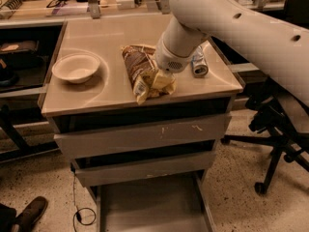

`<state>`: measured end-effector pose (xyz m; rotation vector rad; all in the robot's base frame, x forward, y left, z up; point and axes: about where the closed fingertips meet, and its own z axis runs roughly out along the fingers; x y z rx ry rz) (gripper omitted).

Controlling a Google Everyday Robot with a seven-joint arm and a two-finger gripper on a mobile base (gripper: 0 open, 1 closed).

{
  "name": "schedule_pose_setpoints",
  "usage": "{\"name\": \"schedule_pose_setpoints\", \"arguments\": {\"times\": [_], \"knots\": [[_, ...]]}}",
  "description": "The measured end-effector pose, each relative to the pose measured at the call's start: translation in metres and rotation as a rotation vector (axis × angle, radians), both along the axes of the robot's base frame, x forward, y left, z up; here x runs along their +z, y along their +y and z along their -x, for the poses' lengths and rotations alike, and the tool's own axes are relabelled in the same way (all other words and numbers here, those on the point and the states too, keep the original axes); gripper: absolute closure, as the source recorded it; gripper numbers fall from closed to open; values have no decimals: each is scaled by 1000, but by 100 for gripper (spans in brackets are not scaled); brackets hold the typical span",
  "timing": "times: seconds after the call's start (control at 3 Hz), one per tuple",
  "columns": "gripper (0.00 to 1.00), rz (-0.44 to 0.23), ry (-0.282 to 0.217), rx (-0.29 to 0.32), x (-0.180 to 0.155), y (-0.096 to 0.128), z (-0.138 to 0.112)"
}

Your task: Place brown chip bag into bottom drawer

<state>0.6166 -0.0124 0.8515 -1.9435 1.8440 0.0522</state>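
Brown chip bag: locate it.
In camera view, the brown chip bag lies on the cabinet top, front centre, between bowl and can, under the tool.

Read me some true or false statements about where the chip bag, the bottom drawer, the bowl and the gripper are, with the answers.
The brown chip bag is on the cabinet top. True.
The bottom drawer is shut. False: it is pulled out, with its floor showing.
The gripper is over the white bowl. False: it is down at the bag's near end.
The can lies on the top, apart from the bowl. True.
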Motion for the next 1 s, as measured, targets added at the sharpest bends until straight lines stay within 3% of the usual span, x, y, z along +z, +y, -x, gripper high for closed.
{"name": "schedule_pose_setpoints", "arguments": {"times": [0.67,1.0], "knots": [[100,40,36,-113,21,-25,98],[100,40,36,-113,21,-25,98]]}}
